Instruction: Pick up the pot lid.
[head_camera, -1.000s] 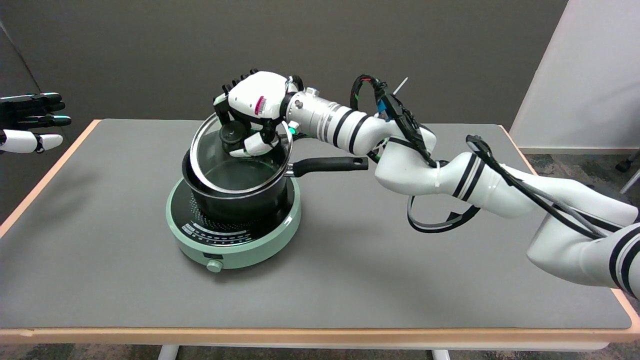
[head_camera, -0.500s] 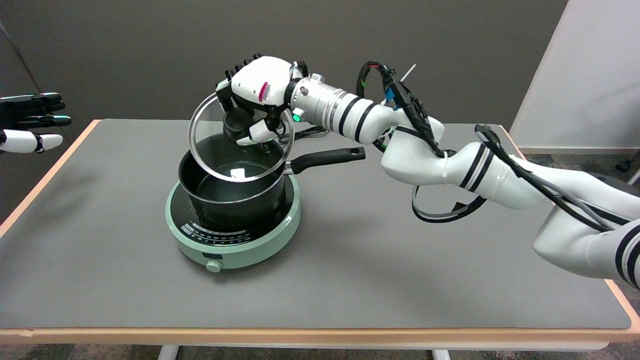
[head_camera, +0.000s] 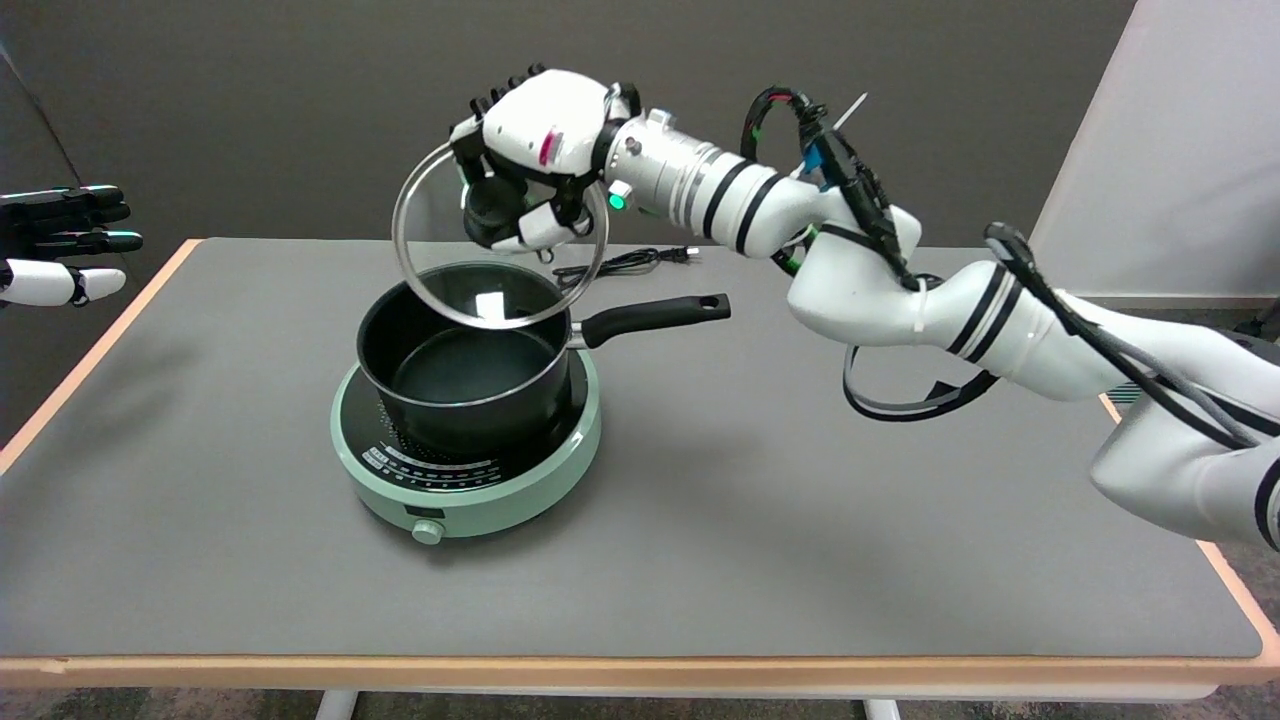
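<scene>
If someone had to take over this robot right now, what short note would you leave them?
Right hand: grips the pot lid by its black knob, holding it tilted in the air above the pot.
Pot: open, sitting on the green cooker, handle pointing right.
Done: lid is off the pot and clear of its rim.
Left: little, by the look of it; just keep the grip firm, since the lid hangs at a slant.
</scene>
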